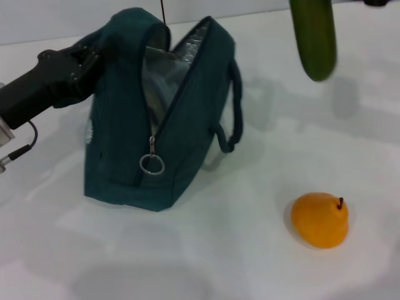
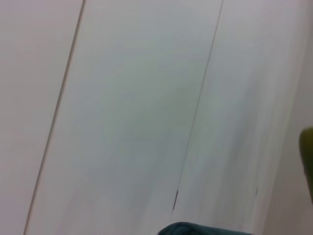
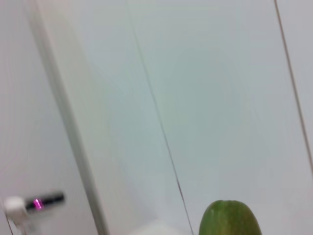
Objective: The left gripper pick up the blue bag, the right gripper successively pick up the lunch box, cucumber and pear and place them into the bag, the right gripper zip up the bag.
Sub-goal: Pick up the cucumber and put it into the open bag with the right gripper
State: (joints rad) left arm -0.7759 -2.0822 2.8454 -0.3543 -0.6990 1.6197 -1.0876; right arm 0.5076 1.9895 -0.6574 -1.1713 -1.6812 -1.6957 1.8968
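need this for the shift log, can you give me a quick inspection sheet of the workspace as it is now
surface: white table, bare around the things.
blue bag: upright, zip open, foil lining showing, ring pull hanging at the near end.
cucumber: hanging in the air to the right of the bag, its upper end out of view.
pear: on the table, near right, apart from the bag.
lunch box: not seen.
clutter: nothing seen.
left gripper: at the bag's top left edge.
right gripper: not in view.
cables: thin black lead by the left arm.
surroundings: pale wall panels.
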